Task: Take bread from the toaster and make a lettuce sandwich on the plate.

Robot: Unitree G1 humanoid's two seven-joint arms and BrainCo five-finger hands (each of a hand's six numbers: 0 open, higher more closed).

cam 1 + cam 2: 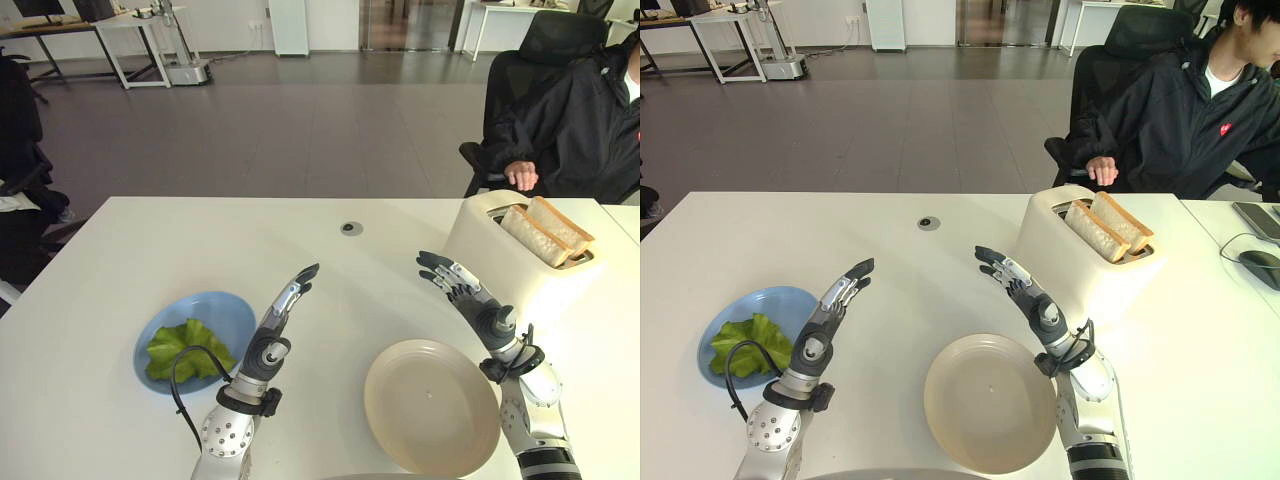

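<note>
While bread (545, 232) stands in the toaster (480, 252) | left hand (270, 342) spread, empty | right hand (478, 305) spread, empty

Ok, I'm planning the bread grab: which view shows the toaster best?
The right eye view: the toaster stands whole, well inside the frame, both bread slices sticking up. The left eye view shows the same toaster and slices, but pushed close to the right edge.
</note>
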